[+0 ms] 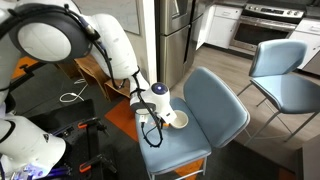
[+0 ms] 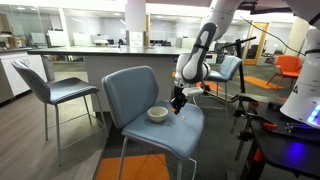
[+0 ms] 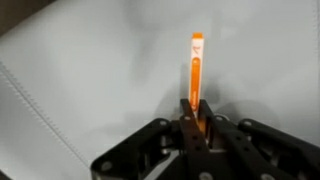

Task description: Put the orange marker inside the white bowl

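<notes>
In the wrist view my gripper (image 3: pixel 195 115) is shut on the orange marker (image 3: pixel 196 70), which sticks out ahead of the jaws over the blue chair seat (image 3: pixel 80 60). In both exterior views the gripper (image 2: pixel 178 102) hangs just above the seat, right beside the white bowl (image 2: pixel 157 114). The bowl (image 1: pixel 179 119) sits on the seat near the gripper (image 1: pixel 152 118). The marker is small but visible in the exterior views. The bowl is out of the wrist view.
The blue chair (image 2: pixel 140 90) has a tall backrest behind the bowl. A second chair (image 2: pixel 50 85) stands beside it, another (image 1: pixel 285 70) by the kitchen. Orange floor (image 2: pixel 135 168) and dark equipment (image 2: pixel 285 140) lie near the robot base.
</notes>
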`<action>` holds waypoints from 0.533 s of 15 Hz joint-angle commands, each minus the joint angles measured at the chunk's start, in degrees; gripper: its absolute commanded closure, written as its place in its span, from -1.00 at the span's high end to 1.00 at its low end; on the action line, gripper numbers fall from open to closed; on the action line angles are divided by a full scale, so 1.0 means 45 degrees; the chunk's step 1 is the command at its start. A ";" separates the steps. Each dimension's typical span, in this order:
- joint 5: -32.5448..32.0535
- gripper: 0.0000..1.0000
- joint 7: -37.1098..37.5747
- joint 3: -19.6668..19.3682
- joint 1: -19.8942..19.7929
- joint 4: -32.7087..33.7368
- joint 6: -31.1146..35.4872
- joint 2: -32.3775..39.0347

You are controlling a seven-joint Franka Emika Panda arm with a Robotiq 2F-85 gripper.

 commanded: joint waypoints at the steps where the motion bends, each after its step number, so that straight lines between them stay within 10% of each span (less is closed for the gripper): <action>1: 0.0174 -0.94 0.0447 -0.0483 0.0695 -0.1207 -0.0123 -0.1395; 8: -0.0646 -0.94 -0.0068 -0.1025 0.1239 -0.0190 -0.1351 -0.2043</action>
